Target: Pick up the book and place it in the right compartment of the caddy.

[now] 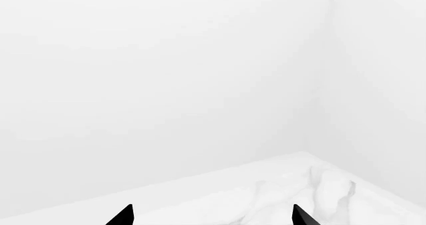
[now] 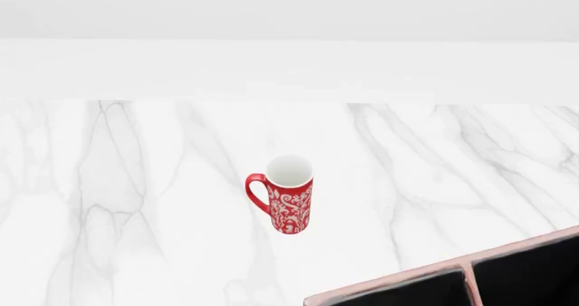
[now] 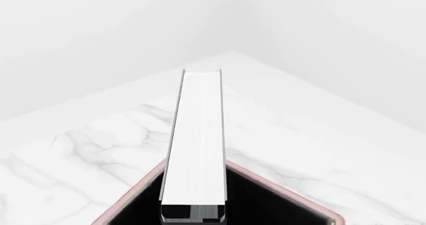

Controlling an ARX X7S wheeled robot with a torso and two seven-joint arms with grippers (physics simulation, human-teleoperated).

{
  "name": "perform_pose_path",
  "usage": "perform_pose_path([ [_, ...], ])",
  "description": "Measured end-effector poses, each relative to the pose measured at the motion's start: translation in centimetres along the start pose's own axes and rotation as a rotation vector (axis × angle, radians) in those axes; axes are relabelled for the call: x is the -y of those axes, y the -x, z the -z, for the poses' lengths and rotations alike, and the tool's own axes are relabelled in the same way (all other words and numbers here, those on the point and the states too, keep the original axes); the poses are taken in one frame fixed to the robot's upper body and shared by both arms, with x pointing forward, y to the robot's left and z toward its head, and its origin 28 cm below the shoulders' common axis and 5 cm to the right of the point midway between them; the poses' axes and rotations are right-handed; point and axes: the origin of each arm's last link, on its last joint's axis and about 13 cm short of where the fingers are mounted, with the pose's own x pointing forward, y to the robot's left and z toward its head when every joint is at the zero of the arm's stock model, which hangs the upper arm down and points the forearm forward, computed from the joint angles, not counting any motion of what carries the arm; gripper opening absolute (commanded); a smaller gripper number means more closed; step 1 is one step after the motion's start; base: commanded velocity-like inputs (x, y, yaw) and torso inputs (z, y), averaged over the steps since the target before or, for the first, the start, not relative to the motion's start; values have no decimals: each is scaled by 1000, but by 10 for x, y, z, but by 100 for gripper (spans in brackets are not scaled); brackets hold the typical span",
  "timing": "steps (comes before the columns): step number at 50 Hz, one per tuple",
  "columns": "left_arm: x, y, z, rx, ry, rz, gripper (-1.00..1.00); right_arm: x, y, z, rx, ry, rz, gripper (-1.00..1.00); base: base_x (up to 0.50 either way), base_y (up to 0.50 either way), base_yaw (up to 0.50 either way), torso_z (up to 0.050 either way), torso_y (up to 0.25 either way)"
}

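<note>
In the right wrist view the book (image 3: 195, 140) shows its white page edge between thin black covers. It reaches straight out from my right gripper (image 3: 193, 215), which is shut on its near end. The book hangs over the black inside of the caddy (image 3: 288, 193), above its pale pinkish corner rim. In the head view only the caddy's far rim (image 2: 398, 277) and one divider (image 2: 468, 280) show at the bottom right; the book and both grippers are out of that view. My left gripper (image 1: 213, 217) is open and empty, with only its two black fingertips showing over the marble.
A tall red patterned mug (image 2: 286, 203) with a white inside stands on the white marble counter (image 2: 135, 204), to the left of and beyond the caddy. A white wall runs along the counter's back, and the wrist views show the counter's corners against it.
</note>
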Motion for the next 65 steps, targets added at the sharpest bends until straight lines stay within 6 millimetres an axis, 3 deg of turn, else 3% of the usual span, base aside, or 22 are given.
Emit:
perform_pose_path([
  [26,2,0,1,-1,-2,6,100,-1,-5,3,41,-16,6,-100,1,-1,0,0,0],
  [27,2,0,1,-1,-2,7,100,-1,-6,3,42,-16,6,100,12,0,0,0,0],
  [65,5,0,1,0,-4,14,100,-1,-10,13,-19,-6,-5,100,0,0,0,0,0],
])
